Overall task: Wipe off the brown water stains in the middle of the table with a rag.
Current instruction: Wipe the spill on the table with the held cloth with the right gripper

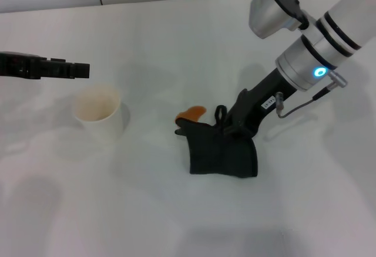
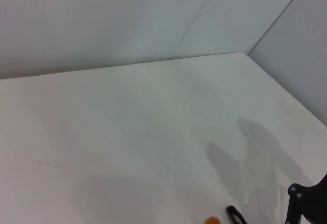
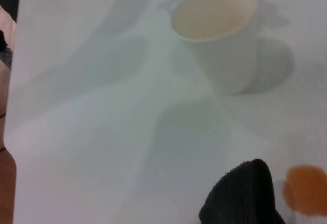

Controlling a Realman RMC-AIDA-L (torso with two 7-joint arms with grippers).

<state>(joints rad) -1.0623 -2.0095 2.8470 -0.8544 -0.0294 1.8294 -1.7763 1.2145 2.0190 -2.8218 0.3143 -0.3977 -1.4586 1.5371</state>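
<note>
The brown water stains (image 1: pixel 192 114) show as a small orange-brown blotch in the middle of the white table (image 1: pixel 176 40). They also appear in the right wrist view as the stains (image 3: pixel 306 189), next to a corner of the rag (image 3: pixel 242 196). The black rag (image 1: pixel 223 151) lies bunched on the table, its upper left corner touching the blotch's lower edge. My right gripper (image 1: pixel 232 128) reaches down from the upper right and is shut on the rag's top edge, its fingertips buried in the folds. My left gripper (image 1: pixel 76 69) hovers at the far left, away from the stains.
A white paper cup (image 1: pixel 97 110) stands upright left of the stains, just below my left gripper; the cup (image 3: pixel 219 24) looks empty in the right wrist view. The left wrist view shows bare table (image 2: pixel 127 132) running to a far wall.
</note>
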